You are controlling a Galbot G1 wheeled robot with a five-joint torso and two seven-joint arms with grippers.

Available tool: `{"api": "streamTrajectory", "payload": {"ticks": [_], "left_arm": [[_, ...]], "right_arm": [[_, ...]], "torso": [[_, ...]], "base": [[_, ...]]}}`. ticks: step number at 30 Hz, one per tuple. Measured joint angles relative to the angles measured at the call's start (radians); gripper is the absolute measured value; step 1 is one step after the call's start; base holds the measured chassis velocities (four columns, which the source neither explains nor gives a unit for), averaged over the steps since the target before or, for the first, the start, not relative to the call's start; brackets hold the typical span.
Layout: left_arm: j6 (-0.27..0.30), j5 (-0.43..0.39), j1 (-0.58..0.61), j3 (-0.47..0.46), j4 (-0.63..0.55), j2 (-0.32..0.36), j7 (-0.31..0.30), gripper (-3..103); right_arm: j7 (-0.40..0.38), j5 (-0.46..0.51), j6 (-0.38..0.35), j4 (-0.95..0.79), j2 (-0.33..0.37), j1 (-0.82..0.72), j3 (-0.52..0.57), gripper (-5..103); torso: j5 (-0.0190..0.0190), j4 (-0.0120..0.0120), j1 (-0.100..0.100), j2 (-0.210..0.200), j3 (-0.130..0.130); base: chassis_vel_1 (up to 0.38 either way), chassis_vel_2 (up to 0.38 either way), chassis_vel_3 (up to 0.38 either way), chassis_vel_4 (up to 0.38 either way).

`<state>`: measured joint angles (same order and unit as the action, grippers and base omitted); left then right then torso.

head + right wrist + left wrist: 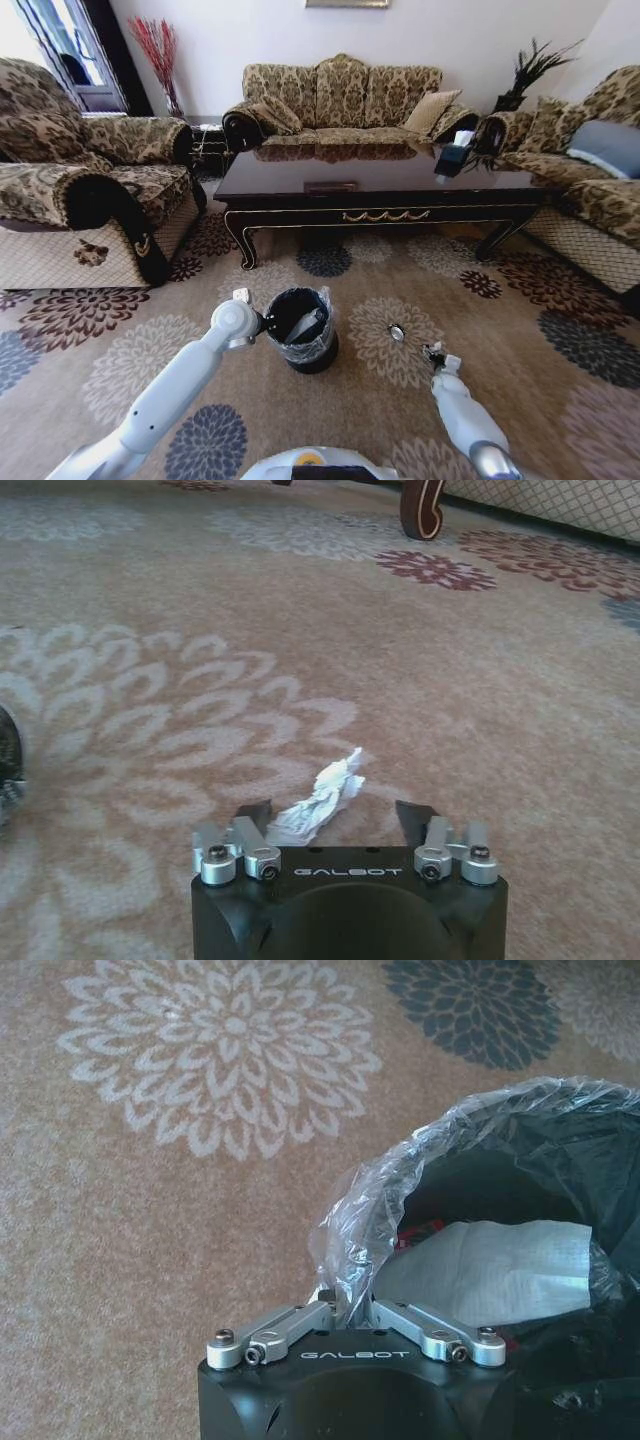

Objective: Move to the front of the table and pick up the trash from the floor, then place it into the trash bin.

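Right gripper [335,820]: fingers spread apart, low over the floor [480,680], straddling a crumpled white scrap of trash [322,798] that lies between the tips, not yet clamped. In the head view this gripper [433,352] sits to the right of the trash bin [302,330], well apart from it, with a small round item [397,332] on the carpet between gripper and bin, nearer the gripper.

Left gripper [346,1305]: fingers drawn together at the bin's rim, apparently pinching the clear liner [400,1175]; no trash in it. A flat white piece [485,1270] and something red already lie inside the bin.

The table [375,180] stands beyond the bin, across open carpet.

Assessment: the step in hand is securing the scrap. The paper is light and irregular, so the fingers should go down until they brush the pile and close on the thickest fold, centred, before any lift. A shallow or off-centre pinch risks tearing or dropping it.
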<state>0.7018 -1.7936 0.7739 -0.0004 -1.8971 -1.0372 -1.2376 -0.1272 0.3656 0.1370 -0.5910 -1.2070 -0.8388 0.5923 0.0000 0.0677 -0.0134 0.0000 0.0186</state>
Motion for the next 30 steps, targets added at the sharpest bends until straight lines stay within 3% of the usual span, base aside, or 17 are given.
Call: {"api": "streamTrajectory", "payload": {"ticks": [7,13,17,19,22,28,30], "left_arm": [[0.0,0.005,0.013,-0.007,-0.002,-0.002,0.0,0],[0.0,0.01,0.014,-0.009,0.001,-0.005,0.0,0],[0.001,0.013,0.023,-0.012,0.0,-0.008,0.0,0],[0.001,0.013,0.023,-0.012,0.0,-0.008,0.001,0],[0.001,0.016,0.022,-0.008,0.0,-0.009,0.001,0],[0.001,0.017,0.018,-0.002,-0.002,-0.013,0.001,0],[0.001,0.02,0.018,0.003,-0.004,-0.016,0.0,0]], "right_arm": [[-0.002,-0.004,0.0,-0.022,-0.006,-0.01,-0.007,47],[-0.011,-0.038,0.001,-0.026,-0.007,-0.017,-0.005,30],[-0.014,-0.047,0.002,-0.045,-0.007,-0.033,-0.004,9],[-0.014,-0.047,0.002,-0.049,-0.006,-0.035,-0.004,9],[-0.018,-0.048,0.003,-0.081,0.002,-0.049,-0.007,1],[-0.03,-0.029,0.002,-0.177,0.016,-0.093,-0.02,0],[-0.037,-0.009,-0.003,-0.28,0.029,-0.135,-0.03,0]], "torso": [[-0.0001,-0.0001,0.0,0.0,0.0],[-0.0001,0.0,0.0,0.0,0.0],[0.0,0.0001,0.0,0.0,0.0],[0.0,0.0,0.0,0.0,0.0],[-0.0001,0.0,0.0,0.0,0.0],[0.0001,0.0,0.0,0.0,0.0],[0.0,0.0,0.0,0.0,0.0]], "base": [[0.0,0.0,0.0,0.0],[0.0,0.0,0.0,0.0],[0.0,0.0,0.0,0.0],[0.0,0.0,0.0,0.0],[0.0,0.0,0.0,0.0],[0.0,0.0,0.0,0.0],[0.0,0.0,0.0,0.0]]}}
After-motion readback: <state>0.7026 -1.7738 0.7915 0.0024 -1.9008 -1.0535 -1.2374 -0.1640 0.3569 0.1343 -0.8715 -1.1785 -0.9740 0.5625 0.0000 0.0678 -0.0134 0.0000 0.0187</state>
